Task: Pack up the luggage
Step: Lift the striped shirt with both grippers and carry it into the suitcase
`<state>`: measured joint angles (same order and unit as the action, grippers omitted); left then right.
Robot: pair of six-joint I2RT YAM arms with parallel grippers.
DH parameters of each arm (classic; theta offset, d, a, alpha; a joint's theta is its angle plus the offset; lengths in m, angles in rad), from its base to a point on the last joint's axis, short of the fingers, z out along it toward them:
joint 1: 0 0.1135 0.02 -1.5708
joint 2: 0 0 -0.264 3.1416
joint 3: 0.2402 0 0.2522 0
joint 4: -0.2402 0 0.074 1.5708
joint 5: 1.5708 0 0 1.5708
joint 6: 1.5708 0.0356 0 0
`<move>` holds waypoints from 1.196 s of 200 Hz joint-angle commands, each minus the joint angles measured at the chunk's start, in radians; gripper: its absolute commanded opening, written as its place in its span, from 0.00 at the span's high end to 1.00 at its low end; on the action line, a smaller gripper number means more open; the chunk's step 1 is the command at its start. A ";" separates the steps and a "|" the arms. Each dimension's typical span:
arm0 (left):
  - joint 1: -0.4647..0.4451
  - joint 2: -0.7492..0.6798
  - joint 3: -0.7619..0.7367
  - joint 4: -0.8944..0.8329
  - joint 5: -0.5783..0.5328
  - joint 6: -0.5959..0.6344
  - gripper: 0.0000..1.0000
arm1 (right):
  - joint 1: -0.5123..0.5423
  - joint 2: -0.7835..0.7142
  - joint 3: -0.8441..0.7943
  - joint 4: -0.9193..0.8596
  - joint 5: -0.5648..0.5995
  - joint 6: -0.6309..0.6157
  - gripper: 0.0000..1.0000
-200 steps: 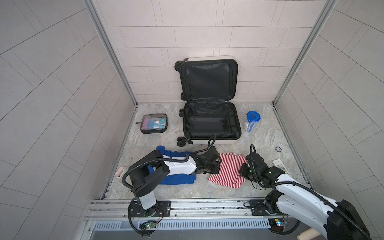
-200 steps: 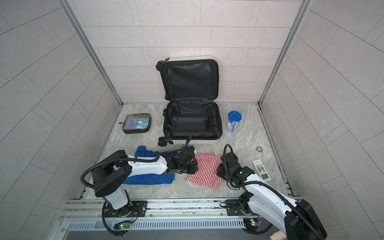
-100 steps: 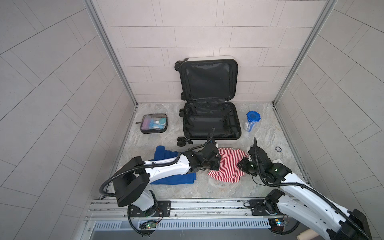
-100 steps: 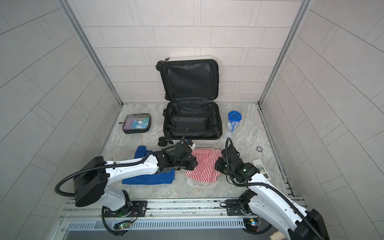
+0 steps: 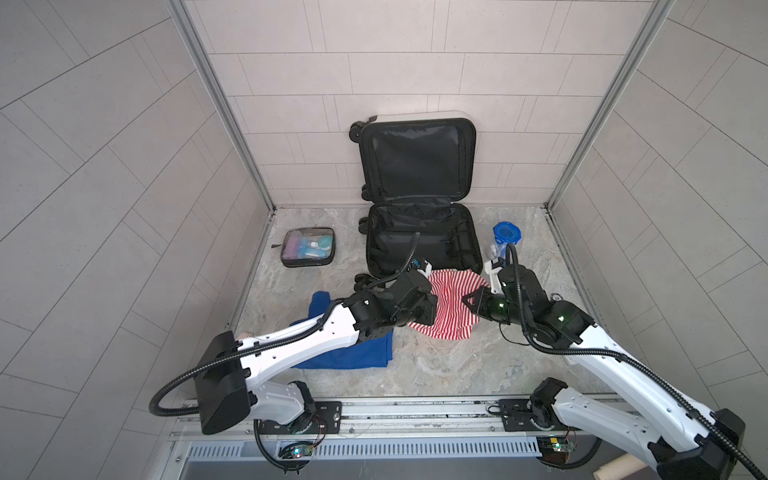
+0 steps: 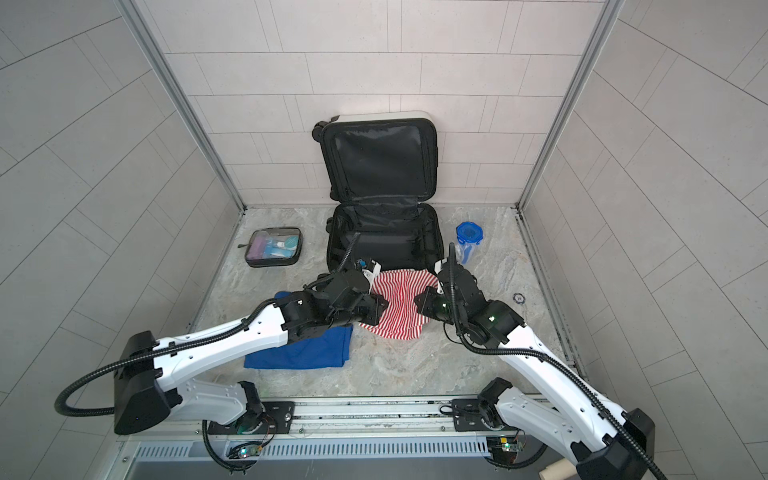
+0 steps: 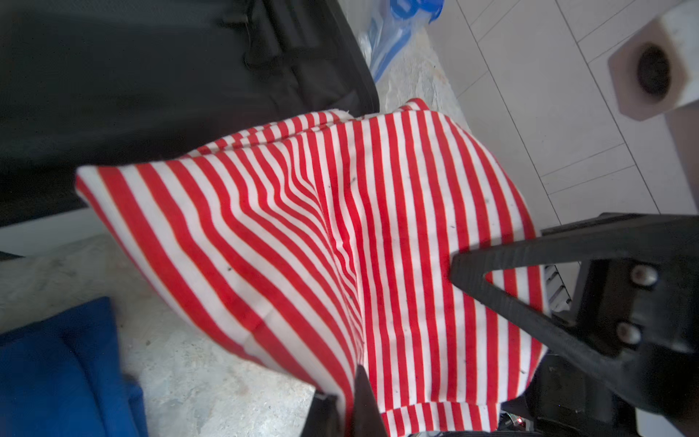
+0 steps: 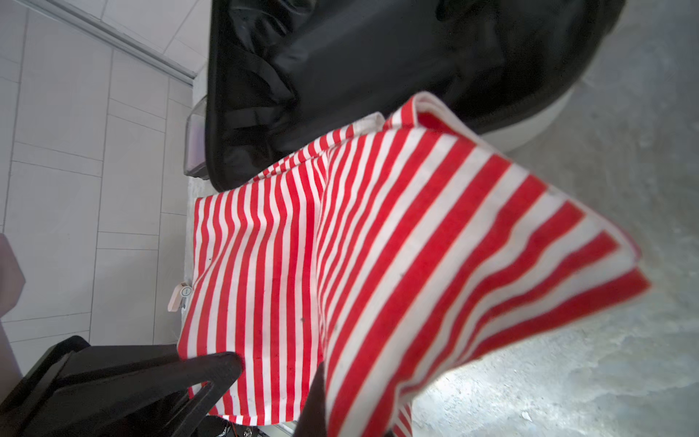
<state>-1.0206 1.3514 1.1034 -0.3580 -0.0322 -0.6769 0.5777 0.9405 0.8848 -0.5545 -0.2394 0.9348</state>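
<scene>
One open luggage (image 5: pixel 449 237) lies long axis sideways, wheels pointing left.

In both top views the fingertips of the left gripper (image 5: pixel 430 311) and the right gripper (image 5: pixel 468 300) are covered by the wrist housings and the striped cloth (image 5: pixel 453 309). The left arm (image 5: pixel 307 340) hides part of the blue cloth (image 5: pixel 357 357). A small round item (image 5: pixel 555 297) on the floor is too small to identify, possibly a ring. In both wrist views the luggage (image 7: pixel 151 94) is cut off by the picture's edge. The striped cloth's nearest corner is blurred in the right wrist view.
</scene>
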 commanded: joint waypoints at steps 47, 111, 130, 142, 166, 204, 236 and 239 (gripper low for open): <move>0.189 0.065 0.233 -0.120 -0.057 0.159 1.00 | -0.072 0.240 0.276 0.066 -0.004 -0.177 1.00; 0.414 0.255 0.399 -0.082 0.031 0.238 1.00 | -0.150 0.722 0.751 -0.046 -0.094 -0.264 1.00; 0.459 0.319 0.423 -0.052 0.062 0.239 1.00 | -0.177 0.844 0.842 -0.063 -0.117 -0.271 1.00; 0.472 0.361 0.439 -0.040 0.072 0.246 1.00 | -0.196 0.913 0.885 -0.068 -0.124 -0.272 1.00; 0.488 0.454 0.477 -0.035 0.081 0.252 1.00 | -0.218 1.017 0.945 -0.069 -0.134 -0.275 1.00; 0.508 0.568 0.509 -0.030 0.074 0.241 1.00 | -0.233 1.176 1.057 -0.110 -0.168 -0.299 1.00; 0.524 0.622 0.511 -0.039 0.055 0.227 1.00 | -0.239 1.276 1.129 -0.153 -0.183 -0.315 1.00; 0.526 0.625 0.510 -0.041 0.052 0.226 1.00 | -0.241 1.283 1.135 -0.154 -0.195 -0.331 0.99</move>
<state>-0.5133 1.9606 1.5761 -0.4007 0.0406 -0.4458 0.3424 2.1841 1.9614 -0.6651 -0.4004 0.6476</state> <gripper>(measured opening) 0.053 0.115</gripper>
